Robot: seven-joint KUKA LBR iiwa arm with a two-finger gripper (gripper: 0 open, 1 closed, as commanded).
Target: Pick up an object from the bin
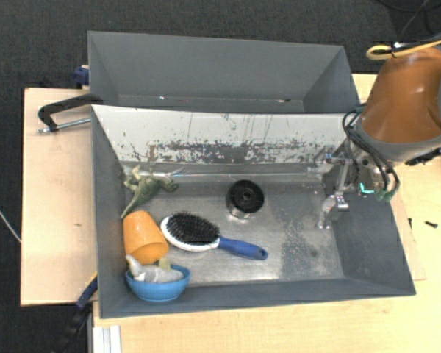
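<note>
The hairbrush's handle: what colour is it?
The hairbrush handle is blue, clearest in the camera view.

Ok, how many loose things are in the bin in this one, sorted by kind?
Orange cup: 1
Blue bowl: 1
Hairbrush: 1
Black round piece: 1
Green toy: 1
Pale item lying in the bowl, kind unclear: 1
Total: 6

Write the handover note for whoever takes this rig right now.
Gripper: inside the bin at the view's right, over bare floor, nothing under it.
Things: black round piece mid-bin; hairbrush with blue handle just in front of it; orange cup, blue bowl and green toy at the view's left.
Done: nothing picked.
Left: choose one, grasp it, lift it out.
</note>
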